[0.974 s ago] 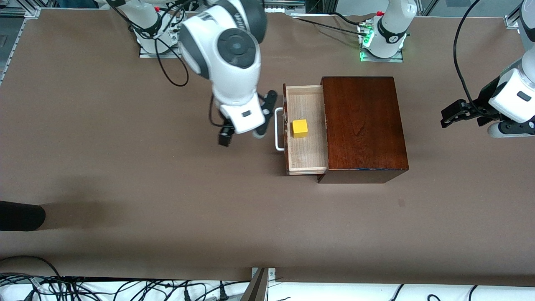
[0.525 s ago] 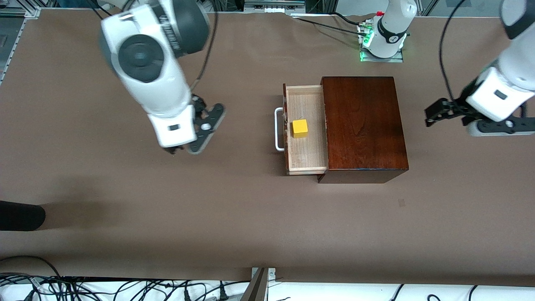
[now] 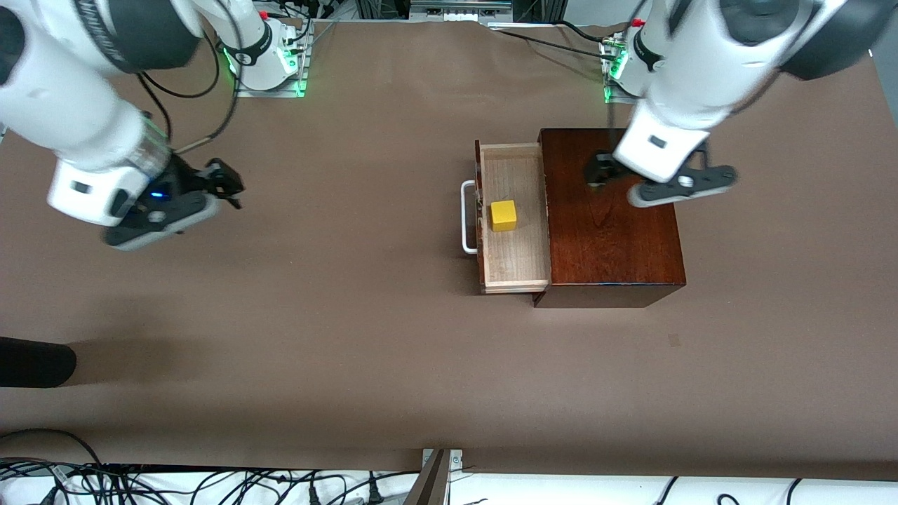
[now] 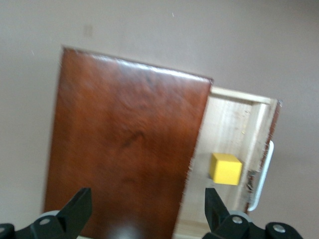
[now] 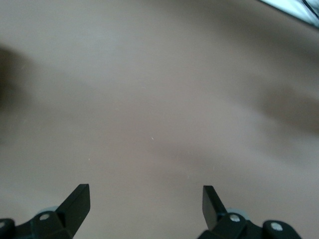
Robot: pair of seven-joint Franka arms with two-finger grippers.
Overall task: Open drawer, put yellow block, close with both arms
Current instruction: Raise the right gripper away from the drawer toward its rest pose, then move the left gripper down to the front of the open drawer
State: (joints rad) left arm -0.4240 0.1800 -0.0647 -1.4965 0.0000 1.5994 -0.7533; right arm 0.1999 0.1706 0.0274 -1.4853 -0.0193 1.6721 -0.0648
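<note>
The dark reddish-brown wooden box (image 3: pixel 610 210) stands mid-table with its drawer (image 3: pixel 512 263) pulled out toward the right arm's end; the white handle (image 3: pixel 466 217) shows on its dark front. The yellow block (image 3: pixel 503 215) lies in the drawer and also shows in the left wrist view (image 4: pixel 225 169). My left gripper (image 3: pixel 602 172) is open and empty over the box top (image 4: pixel 124 149). My right gripper (image 3: pixel 226 184) is open and empty over bare table toward the right arm's end, well away from the drawer.
A dark object (image 3: pixel 31 361) lies at the table's edge on the right arm's end, nearer the camera. Cables (image 3: pixel 175 484) run along the near edge. The arm bases (image 3: pixel 270 56) stand along the top.
The right arm swung away from the drawer handle toward its own end of the table. The left arm moved in from its end to over the box. Block and drawer stayed still.
</note>
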